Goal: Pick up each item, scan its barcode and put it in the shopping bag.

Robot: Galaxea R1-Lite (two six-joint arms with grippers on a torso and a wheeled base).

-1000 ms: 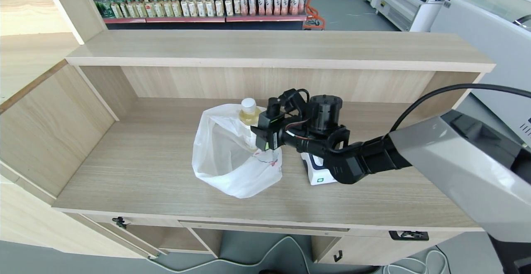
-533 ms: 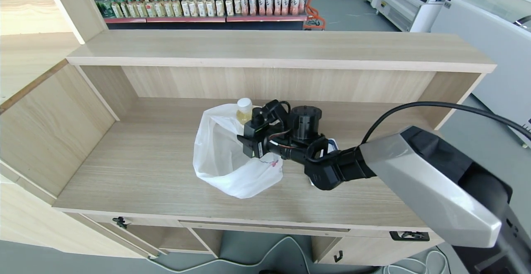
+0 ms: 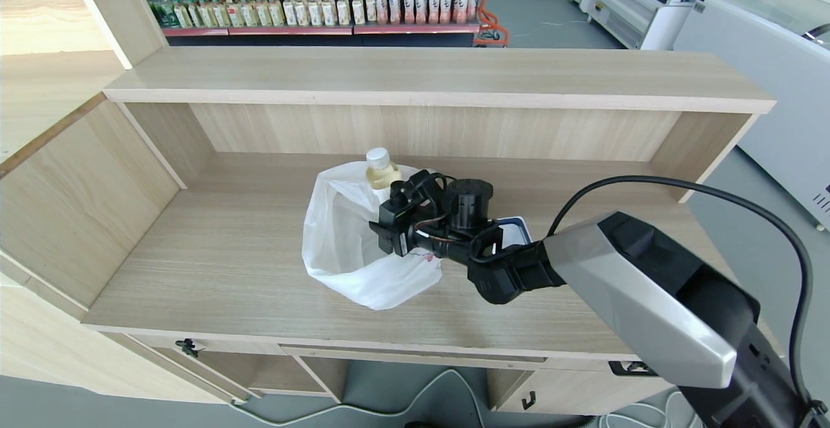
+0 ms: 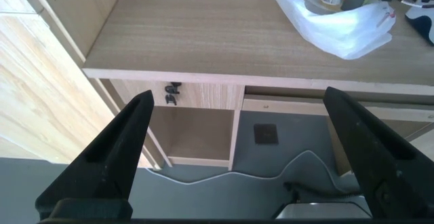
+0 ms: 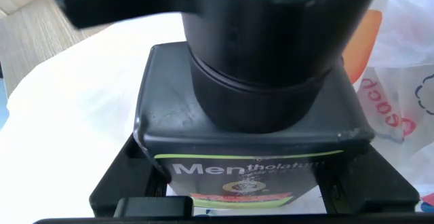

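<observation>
Looked at a wide, flat counter (image 3: 227, 266) of light wood. Had a tall back wall (image 3: 421, 126) with a ledge on top, and a side wall on the left. Held a white shopping bag (image 3: 343, 253) near the middle, standing up with its mouth open and its bottom spread out on the wood. Held a white scanner (image 3: 517, 230) with a dark rim near the bag's right side, mostly hidden. Had a small black handle (image 3: 188, 348) under the front edge.
</observation>
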